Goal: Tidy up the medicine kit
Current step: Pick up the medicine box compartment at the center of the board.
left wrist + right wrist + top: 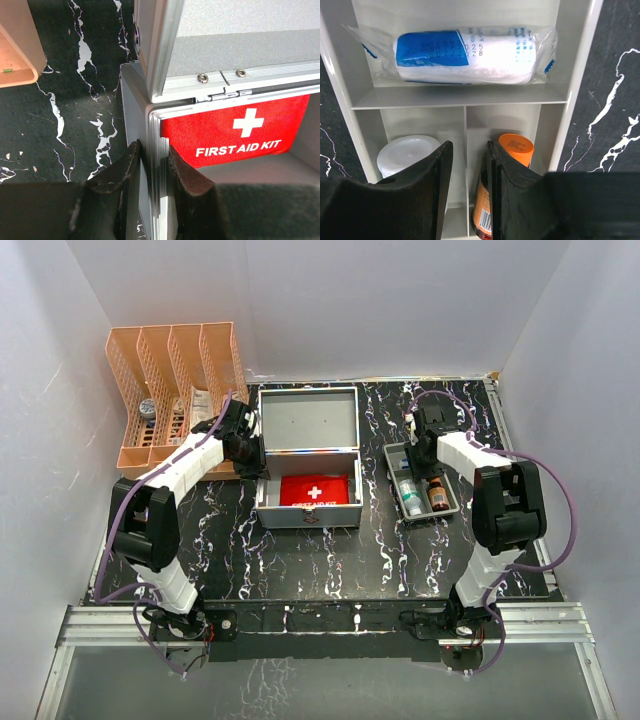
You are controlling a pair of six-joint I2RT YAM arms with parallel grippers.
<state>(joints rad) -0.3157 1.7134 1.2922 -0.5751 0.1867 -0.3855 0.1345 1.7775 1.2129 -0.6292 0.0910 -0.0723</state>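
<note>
The medicine kit stands open mid-table, its lid tipped back, with a red first-aid pouch inside. My left gripper is at the case's left side. In the left wrist view it is shut on the kit's left wall, one finger outside and one inside beside the pouch. My right gripper hangs over the grey divided tray. In the right wrist view its jaws straddle the thin divider between a white-capped bottle and an orange-capped bottle, narrow but with a gap on each side.
A wrapped bandage roll lies in the tray's far compartment. An orange file rack holding small items stands at the back left, its corner close to the left arm. White walls enclose the table.
</note>
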